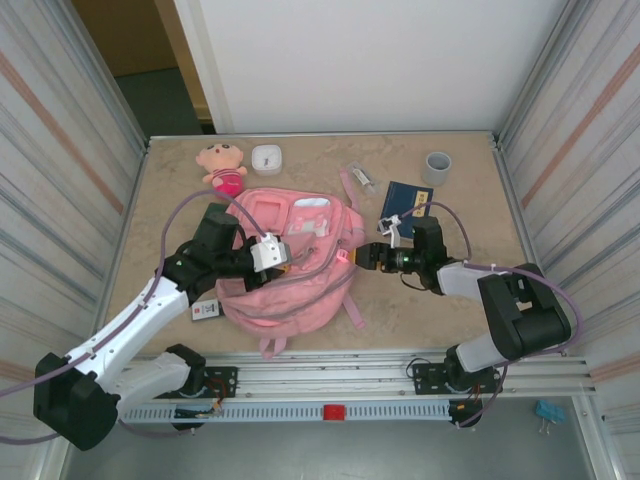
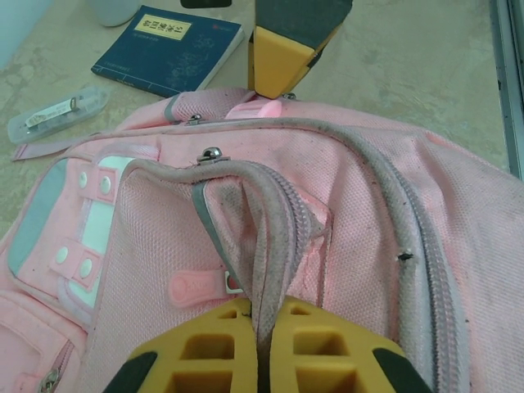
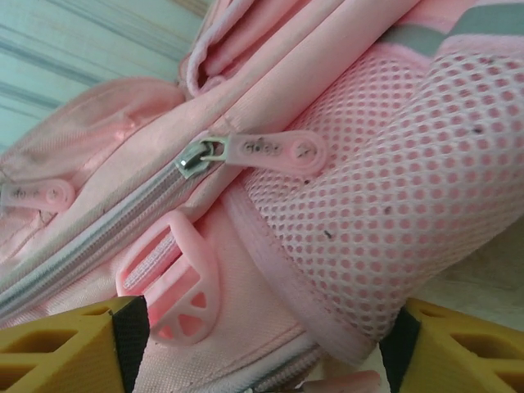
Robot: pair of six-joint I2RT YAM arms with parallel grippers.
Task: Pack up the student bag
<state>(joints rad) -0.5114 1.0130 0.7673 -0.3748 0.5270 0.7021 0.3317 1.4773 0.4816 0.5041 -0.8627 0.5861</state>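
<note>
Bag position: the student bag (image 1: 300, 290) lies flat in the middle of the tabletop (image 1: 450, 300), front pockets up, between my two arms.
Bag long axis: roughly near-to-far, with the pocket end towards the back wall and the straps trailing to the near edge.
Left fingers: the left fingers (image 2: 213, 352) are closed on the bag, pinching a fold of the grey zip edge (image 2: 270, 246) at the front pocket, which rises as a ridge away from them.
Right fingers: the right fingers (image 3: 57, 344) stand wide apart on the bag's right flank, one on either side of the mesh side pocket (image 3: 409, 188). I can't tell whether they touch the fabric.
Key relation: the bag lies directly ahead of both sets of fingers, left arm on its left shoulder, right arm at its right side. The zip pull (image 3: 274, 151) sits just above and ahead of the right fingers, so I judge the right arm the nearer one for drawing that zip.
Bag look: pink woven fabric, white-trimmed pockets, pink rubber pulls, grubby grey zip tape, the opening not spread wide.
Things to pack, I'd guess: blue book (image 1: 405, 198) and clear pen case (image 1: 362, 178) beyond the bag on the right, with a doll (image 1: 222, 165) at far left.
Progress: early, to my eye. These items lie outside the bag.
</note>
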